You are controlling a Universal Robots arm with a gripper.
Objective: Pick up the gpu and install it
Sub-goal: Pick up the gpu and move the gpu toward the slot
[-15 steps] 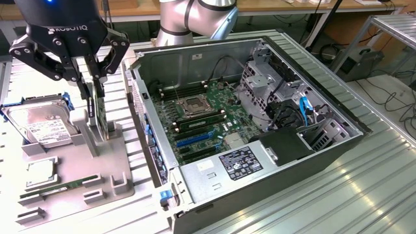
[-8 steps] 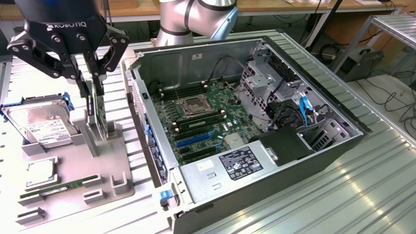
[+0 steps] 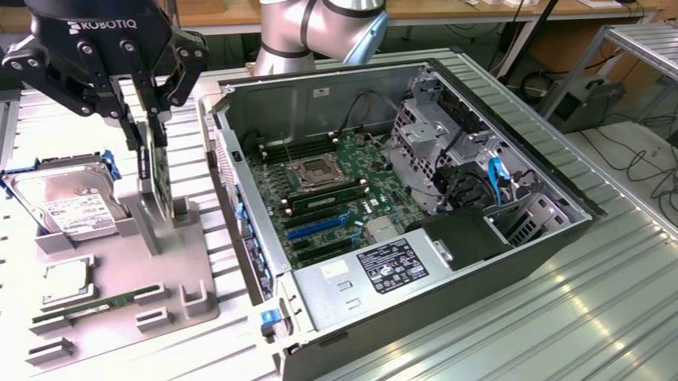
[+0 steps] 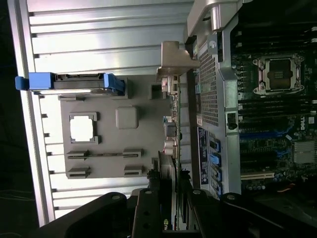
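The gpu point(image 3: 159, 178) is a thin dark card standing on edge over the grey holder point(image 3: 117, 254) at the exterior view's left. My gripper point(image 3: 148, 131) reaches down from above, its black fingers pressed on both faces of the card's upper part, shut on it. I cannot tell whether the card's lower end still sits in the holder's slot. In the wrist view the gpu point(image 4: 174, 129) runs edge-on away from my gripper point(image 4: 171, 208), with its silver bracket point(image 4: 174, 62) at the far end. The open computer case point(image 3: 424, 302) lies just right of the holder.
Inside the case are the green motherboard point(image 3: 329, 198) and its blue slots point(image 3: 317, 226). The holder also carries a hard drive point(image 3: 63, 202), a square processor point(image 3: 66, 282) and a memory stick point(image 3: 90, 305). The case's near wall point(image 3: 238, 214) stands close beside the card.
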